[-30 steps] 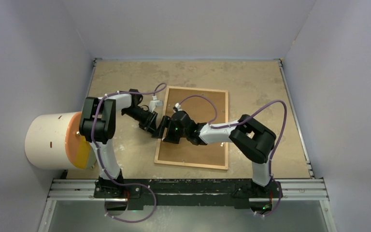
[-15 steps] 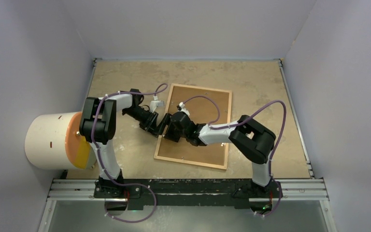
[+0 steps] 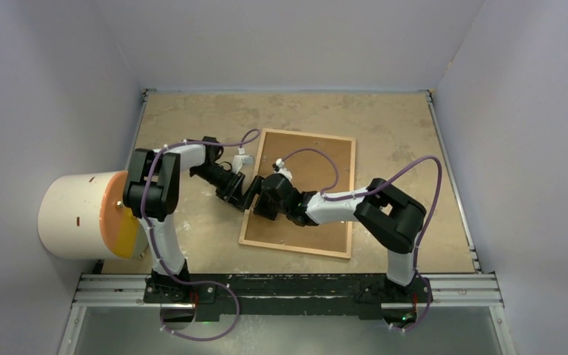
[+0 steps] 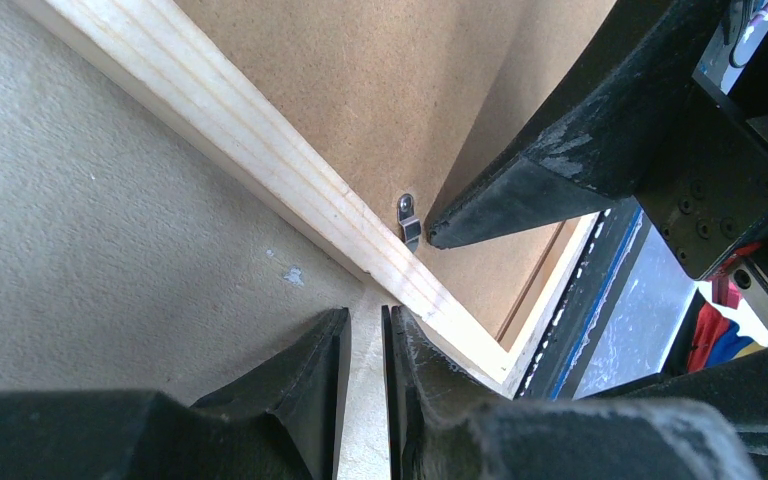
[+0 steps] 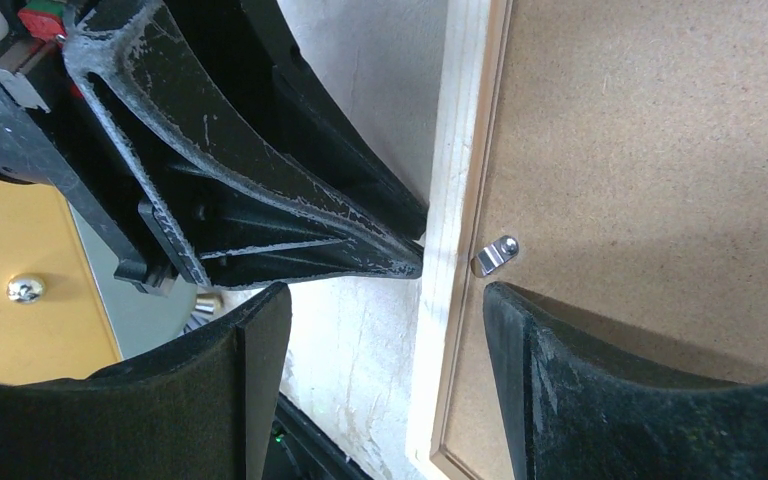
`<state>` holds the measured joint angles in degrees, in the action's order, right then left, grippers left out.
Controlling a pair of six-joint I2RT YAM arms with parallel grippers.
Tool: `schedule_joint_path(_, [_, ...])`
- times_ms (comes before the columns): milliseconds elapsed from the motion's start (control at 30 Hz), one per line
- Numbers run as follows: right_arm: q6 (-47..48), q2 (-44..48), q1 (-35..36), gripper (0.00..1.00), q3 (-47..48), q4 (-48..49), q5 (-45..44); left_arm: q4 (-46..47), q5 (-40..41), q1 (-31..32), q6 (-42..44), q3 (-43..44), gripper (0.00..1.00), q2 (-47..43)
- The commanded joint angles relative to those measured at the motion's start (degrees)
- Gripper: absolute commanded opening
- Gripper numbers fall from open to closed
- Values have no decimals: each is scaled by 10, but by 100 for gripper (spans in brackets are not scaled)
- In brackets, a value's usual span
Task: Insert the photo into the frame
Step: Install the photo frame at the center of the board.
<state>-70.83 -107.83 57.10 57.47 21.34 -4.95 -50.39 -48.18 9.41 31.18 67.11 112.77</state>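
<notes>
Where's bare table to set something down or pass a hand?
Free: the table's far strip between the frame and back wall, and its right side beside the frame. Crowded: the frame's left edge, where the left tool and right tool meet.

tan, mottled table (image 3: 192, 118), scuffed pale in patches, walled in grey on three sides. lying flat on it, back up, around the middle and turned slightly off square: thin light-wood frame (image 3: 296, 250). filled inside the moulding by brown backing board (image 3: 303, 231). fixed to that board, just beside the left moulding: small metal clip (image 5: 496, 254), tab reaching toward the wood.
</notes>
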Motion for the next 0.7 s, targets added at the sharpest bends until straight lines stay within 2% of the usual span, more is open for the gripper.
schedule_joint_path(0, [-1, -4, 3, 73, 17, -23, -19, 16, 8, 5, 27, -8, 23, -5])
schedule_joint_path(267, [-20, -19, 3, 72, 10, -1, -30, 16, 2, 7, 24, -8, 23, -3])
schedule_joint_path(667, [-41, -10, 6, 68, 3, 65, -99, 11, 1, 9, 30, -7, 23, -4])
